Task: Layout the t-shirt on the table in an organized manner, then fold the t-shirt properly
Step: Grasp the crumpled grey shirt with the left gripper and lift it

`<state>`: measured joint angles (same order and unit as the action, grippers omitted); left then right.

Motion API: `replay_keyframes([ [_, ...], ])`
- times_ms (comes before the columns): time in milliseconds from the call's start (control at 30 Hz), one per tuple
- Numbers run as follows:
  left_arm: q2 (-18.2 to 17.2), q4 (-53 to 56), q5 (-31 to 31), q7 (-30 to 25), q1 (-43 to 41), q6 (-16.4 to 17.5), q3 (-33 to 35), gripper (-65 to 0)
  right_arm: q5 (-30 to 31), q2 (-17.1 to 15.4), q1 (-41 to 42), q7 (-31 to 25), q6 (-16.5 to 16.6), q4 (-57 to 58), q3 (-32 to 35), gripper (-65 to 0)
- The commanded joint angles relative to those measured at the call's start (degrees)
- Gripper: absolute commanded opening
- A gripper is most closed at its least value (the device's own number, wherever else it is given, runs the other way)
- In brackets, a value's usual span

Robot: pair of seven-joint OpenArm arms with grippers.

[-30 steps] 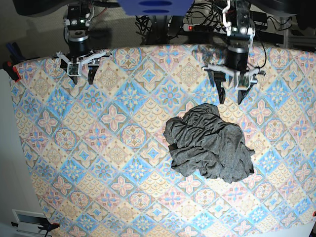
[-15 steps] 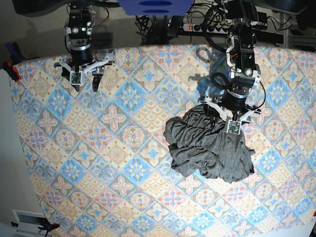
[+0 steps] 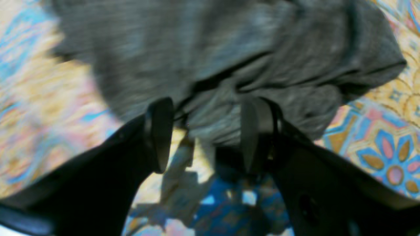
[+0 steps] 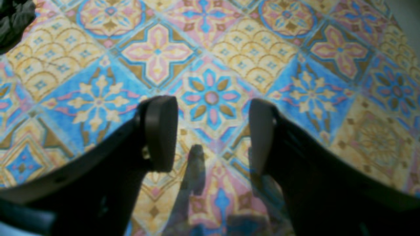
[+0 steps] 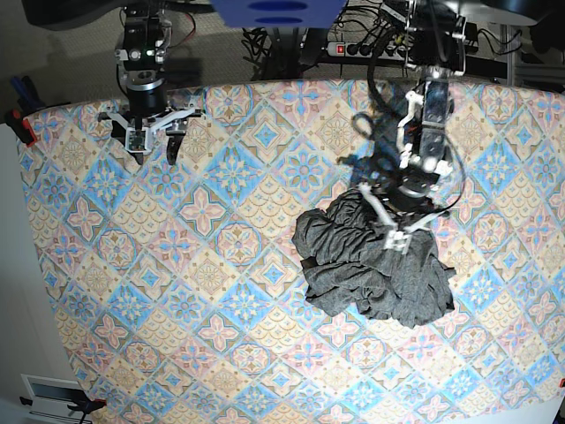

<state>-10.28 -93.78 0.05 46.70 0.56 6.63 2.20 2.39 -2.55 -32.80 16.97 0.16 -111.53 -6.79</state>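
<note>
Both your grippers gape: left gripper straddles the crumpled t-shirt, right gripper holds nothing.

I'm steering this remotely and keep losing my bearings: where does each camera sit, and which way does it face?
Base: overhead, looking down on the table; shows both arms, the left gripper over the t-shirt.
Left wrist: behind the left gripper, facing the t-shirt close up; jaws open.
Right wrist: behind the right gripper, facing bare cloth; jaws open.
Shared: all three show the t-shirt; in the right wrist view only a corner.
</note>
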Motion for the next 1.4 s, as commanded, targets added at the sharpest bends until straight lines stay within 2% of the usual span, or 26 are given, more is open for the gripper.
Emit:
replay_keyframes([
  [0, -0.40, 1.07, -0.10, -1.73, 1.42, -0.52, -0.66, -32.6, 0.02, -0.22, -0.13, -1.46, -0.12, -0.87, -0.20, -31.4],
  [133, -0.40, 5.82, -0.01, -5.33, 2.74, -0.52, -0.31, -32.6, -0.06, -0.22, -0.13, -1.46, -0.12, -0.87, -0.20, -31.4],
  [300, -0.49, 6.70, -0.01, -5.60, 2.92, -0.44, -0.31, -35.6, -0.06, -0.22, -0.13, -1.54, -0.12, -0.87, -0.20, -31.4],
  [367, -0.49, 6.70, -0.01, -5.60, 3.00, 0.36, -0.22, -42.0, -0.06, -0.22, -0.13, -1.54, -0.12, -0.87, -0.20, -31.4],
  [500, -0.49, 6.70, -0.10, -5.42, 2.83, 1.06, -0.75, -59.3, -0.15, -0.22, -0.13, -1.54, -0.12, -0.87, -0.20, -31.5],
  [533, -0.49, 6.70, -0.10, -5.25, 2.65, 1.06, -0.75, -61.5, -0.15, -0.22, -0.13, -1.54, -0.12, -0.87, -0.20, -31.5],
  [633, -0.57, 6.17, -0.10, -5.25, 1.33, 1.15, -1.01, -60.6, -0.15, -0.22, -0.13, -1.46, -0.12, -0.78, -0.11, -31.5],
  [867, -1.80, -9.92, -0.19, -5.16, -8.34, 1.76, -12.70, -60.8, -0.15, -0.13, -0.13, -1.46, -0.12, -0.78, 0.24, -31.5],
  [967, -4.09, -10.62, -0.10, -5.16, -10.45, 6.16, -15.78, -60.9, -0.15, -0.13, -0.13, -1.46, -0.12, -0.78, 3.49, -31.5],
  [1100, -4.09, -10.53, -0.01, -5.16, -13.00, 9.67, -20.09, -60.9, -0.15, -0.13, -0.13, -1.46, -0.12, -0.78, 8.15, -31.5],
  [1267, -4.18, -9.65, -0.01, -5.60, -16.07, 12.93, -29.76, -60.9, -0.15, -0.22, 0.31, -1.46, -0.12, -0.69, 14.04, -31.5],
  [1367, -4.35, -6.84, -0.01, -5.60, -16.25, 16.88, -35.30, -60.9, -0.24, -0.31, 3.04, -1.37, -0.12, -0.69, 17.20, -31.5],
])
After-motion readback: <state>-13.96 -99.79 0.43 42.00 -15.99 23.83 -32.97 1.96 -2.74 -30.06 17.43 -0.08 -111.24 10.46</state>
